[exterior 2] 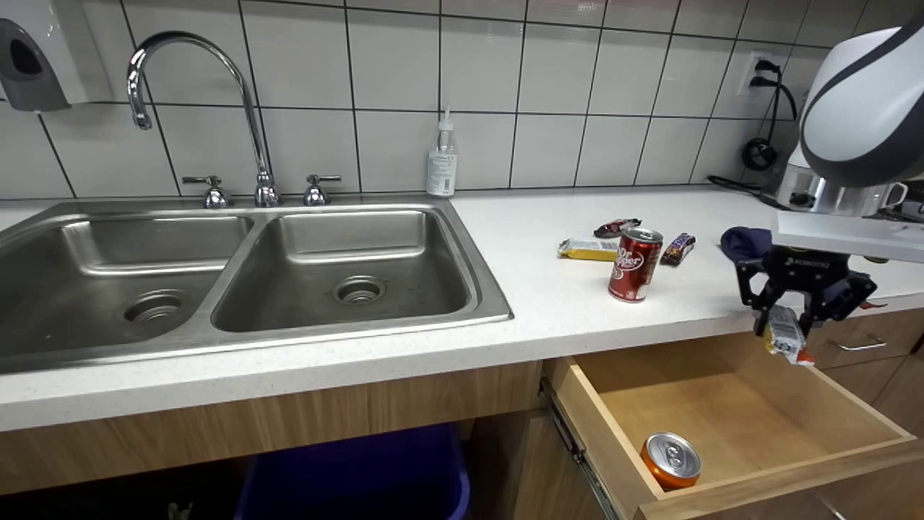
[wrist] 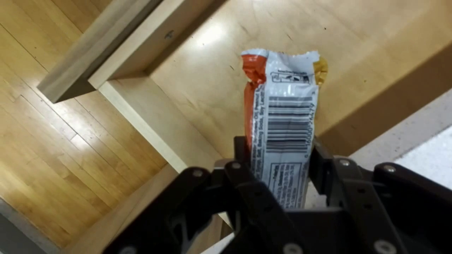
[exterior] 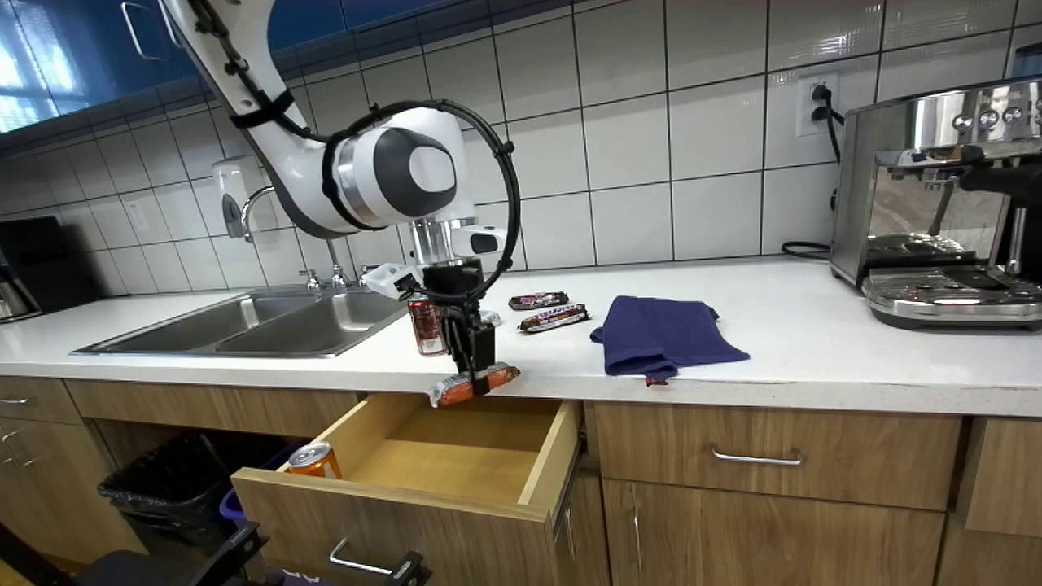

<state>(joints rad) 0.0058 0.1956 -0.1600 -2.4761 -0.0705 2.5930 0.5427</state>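
My gripper (exterior: 480,381) is shut on a snack bar in an orange, white and yellow wrapper (exterior: 501,375). In the wrist view the bar (wrist: 290,120) sits between the fingers (wrist: 279,151), its barcode side facing the camera. Another exterior view also shows the bar (exterior 2: 785,332) hanging below the gripper (exterior 2: 784,323). The bar is above an open wooden drawer (exterior 2: 743,404), near the counter's front edge. An orange can (exterior 2: 671,460) stands in the drawer's front corner. It also shows in an exterior view (exterior: 314,462), partly hidden by the drawer front.
A red can (exterior 2: 635,266), a yellow bar (exterior 2: 588,250) and two dark-wrapped bars (exterior: 538,300) (exterior: 553,318) are on the counter. A purple-blue cloth (exterior: 663,335) lies near its edge. A sink (exterior: 269,321), coffee machine (exterior: 944,203) and black-lined bin (exterior: 167,488) stand around.
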